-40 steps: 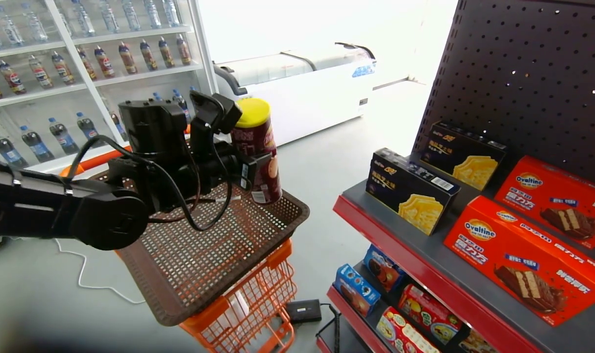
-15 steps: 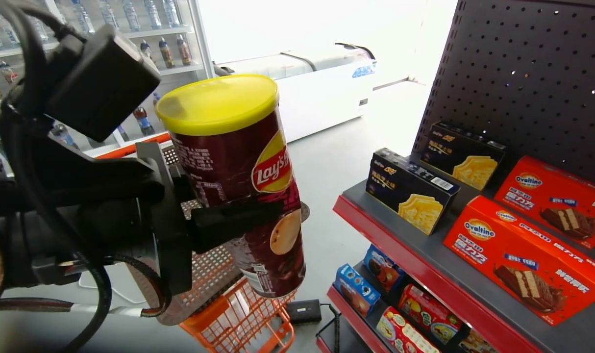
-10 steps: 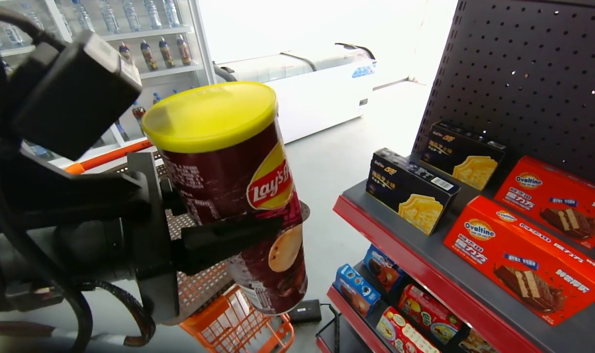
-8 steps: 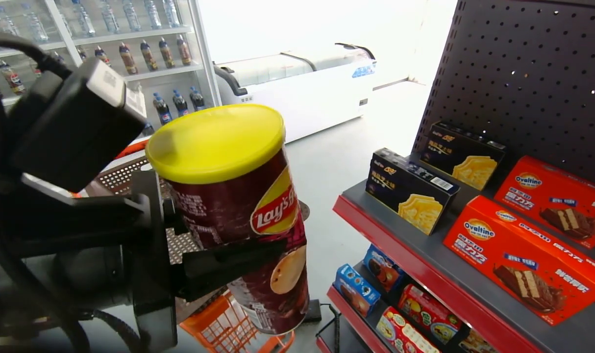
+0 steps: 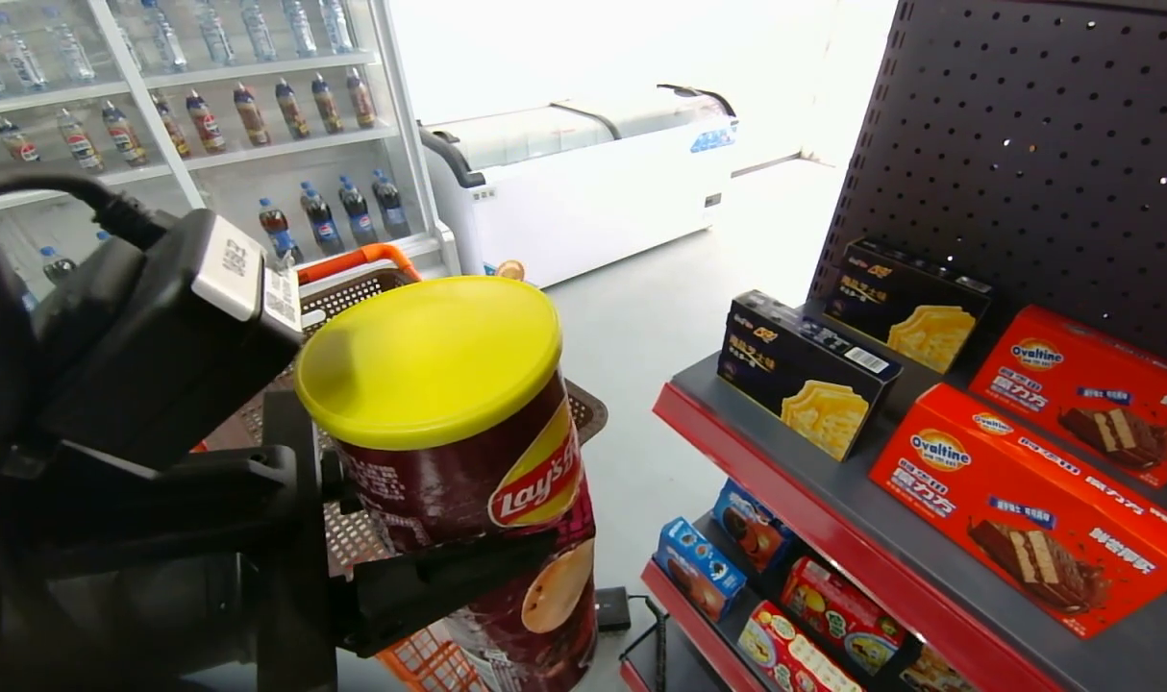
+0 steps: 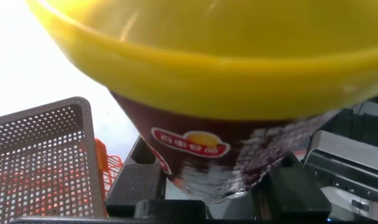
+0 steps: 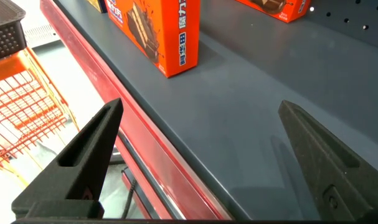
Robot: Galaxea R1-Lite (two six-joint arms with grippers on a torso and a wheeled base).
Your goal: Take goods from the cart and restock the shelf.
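Head view first: to your right stands the shelf [image 5: 833, 485], grey boards with a red front edge and a dark pegboard [image 5: 1026, 144] behind. Across the aisle you see a glass-fronted cooler [image 5: 161, 144] lined with rows of drink bottles, and beside it a white chest freezer [image 5: 593, 183].

The cart [image 5: 353, 259] sits below and behind your left arm, orange wire with a brown perforated basket [image 5: 583, 413] on top; the part of the basket you can see has nothing lying in it.

On the top board two orange boxes [image 5: 1035, 509] lie one behind the other, each printed with an oval logo and a picture of a chocolate wafer. Left of them, two dark boxes [image 5: 805, 375] show a yellow biscuit; the nearer one has a white barcode sticker.

The chip can [image 5: 468, 461] is upright in the air, close to the camera, above the cart's edge and well apart from the shelf. It is maroon with a yellow lid [image 5: 430, 356], a red-and-yellow logo and a chip picture; its small print is too fine to read.

Your left end effector [image 5: 459, 538] is clamped across the can's lower half. Your right end effector [image 7: 201, 168] hangs over bare shelf board beside an orange box, its fingers spread wide.

Small blue packs [image 5: 699, 567] and red packs [image 5: 833, 605] fill the lower boards.
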